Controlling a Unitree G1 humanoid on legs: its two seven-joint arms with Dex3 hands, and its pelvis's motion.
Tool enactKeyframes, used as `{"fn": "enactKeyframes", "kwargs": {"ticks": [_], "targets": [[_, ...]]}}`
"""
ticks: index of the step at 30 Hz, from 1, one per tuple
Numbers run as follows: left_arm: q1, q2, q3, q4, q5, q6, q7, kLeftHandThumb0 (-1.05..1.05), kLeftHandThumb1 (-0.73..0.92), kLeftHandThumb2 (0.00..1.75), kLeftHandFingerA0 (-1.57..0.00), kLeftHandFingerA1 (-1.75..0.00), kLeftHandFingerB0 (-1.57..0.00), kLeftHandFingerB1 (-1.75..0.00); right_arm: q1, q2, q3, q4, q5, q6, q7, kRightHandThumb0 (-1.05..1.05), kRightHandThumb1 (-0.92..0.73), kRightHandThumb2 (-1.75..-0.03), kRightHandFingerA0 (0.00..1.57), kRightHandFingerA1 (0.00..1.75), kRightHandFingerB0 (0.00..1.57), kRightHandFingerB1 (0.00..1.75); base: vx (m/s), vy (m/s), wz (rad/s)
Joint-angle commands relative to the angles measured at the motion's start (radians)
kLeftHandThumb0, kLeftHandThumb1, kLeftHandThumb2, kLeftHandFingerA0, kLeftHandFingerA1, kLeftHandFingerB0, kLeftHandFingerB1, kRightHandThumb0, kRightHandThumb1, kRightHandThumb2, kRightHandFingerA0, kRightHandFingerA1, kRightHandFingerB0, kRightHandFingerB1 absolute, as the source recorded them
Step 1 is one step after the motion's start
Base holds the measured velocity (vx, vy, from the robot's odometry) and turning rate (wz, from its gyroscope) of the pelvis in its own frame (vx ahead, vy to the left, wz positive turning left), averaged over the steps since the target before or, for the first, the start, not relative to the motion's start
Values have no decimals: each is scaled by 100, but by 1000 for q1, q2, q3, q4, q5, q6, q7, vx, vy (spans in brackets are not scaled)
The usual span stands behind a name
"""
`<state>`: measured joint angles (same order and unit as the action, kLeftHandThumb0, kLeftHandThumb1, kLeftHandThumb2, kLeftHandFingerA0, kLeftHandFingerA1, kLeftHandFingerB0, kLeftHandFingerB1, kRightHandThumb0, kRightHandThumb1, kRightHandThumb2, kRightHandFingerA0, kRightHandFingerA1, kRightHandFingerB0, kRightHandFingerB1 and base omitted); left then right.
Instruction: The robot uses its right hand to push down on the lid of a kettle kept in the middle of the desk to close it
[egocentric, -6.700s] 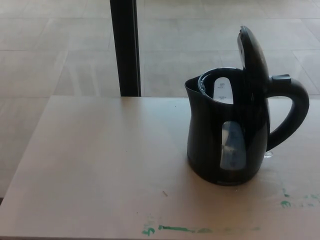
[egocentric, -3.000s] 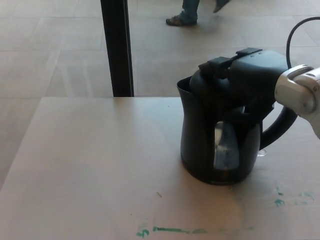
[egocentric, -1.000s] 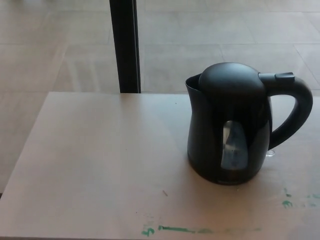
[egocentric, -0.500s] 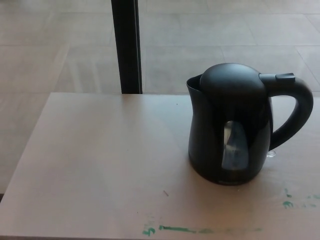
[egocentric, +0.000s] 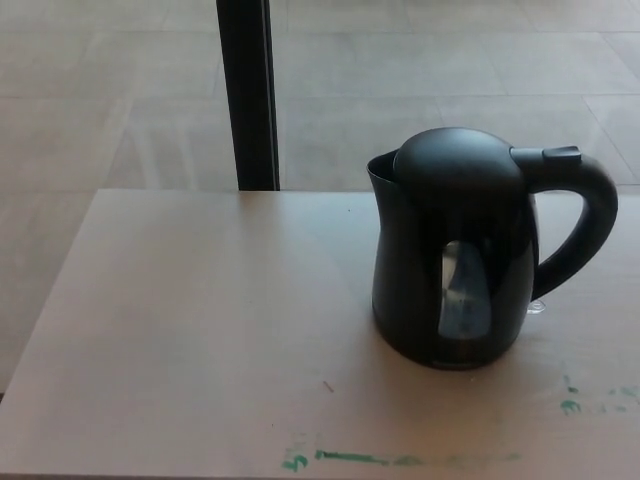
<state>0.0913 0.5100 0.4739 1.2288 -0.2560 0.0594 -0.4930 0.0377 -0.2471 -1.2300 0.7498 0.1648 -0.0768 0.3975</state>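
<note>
Neither robot hand shows here. The black kettle (egocentric: 450, 270) stands upright right of the tabletop (egocentric: 200, 330) centre, lid (egocentric: 458, 165) down flat, handle (egocentric: 585, 225) pointing right. Green paint smears (egocentric: 380, 458) mark the near edge; a dark post (egocentric: 248, 95) rises behind.

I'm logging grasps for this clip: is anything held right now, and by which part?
Nothing is held. Neither robot hand is in view, and the kettle stands alone on the desk with its lid down.
</note>
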Motion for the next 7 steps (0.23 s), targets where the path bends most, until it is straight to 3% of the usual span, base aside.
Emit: {"fn": "enactKeyframes", "kwargs": {"ticks": [1,3,4,5,6,7], "targets": [[-2,21,-3,14,0,6,15,-70,53,89,-49,-60,-28,-47,21,1,-29,103,149,-71,-179,-78,-64,-99,35,56,13,45,0,0,0],[-12,22,-4,19,0,7,13,-70,53,89,-49,-60,-28,-47,21,-10,-16,132,161,-68,-184,-78,-64,-99,35,56,13,45,0,0,0],[-17,22,-2,23,-1,14,22,-65,65,60,-55,-50,-34,-33,25,-11,-10,131,161,-55,-184,-76,-81,-65,41,45,13,31,0,0,0],[-16,21,2,22,-5,8,17,-66,65,60,-53,-51,-34,-34,35,-9,5,126,166,-42,-178,-79,-66,-102,34,56,7,36,0,0,0],[-4,25,-9,-6,1,6,6,-67,66,60,-55,-57,-37,-35,27,-4,1,129,196,-6,-191,-74,-83,-65,38,45,9,26,0,0,0],[-2,24,-5,-9,-4,15,13,-72,54,90,-54,-65,-32,-48,27,-6,7,137,197,-3,-207,-75,-83,-66,43,45,11,26,0,0,0]]}}
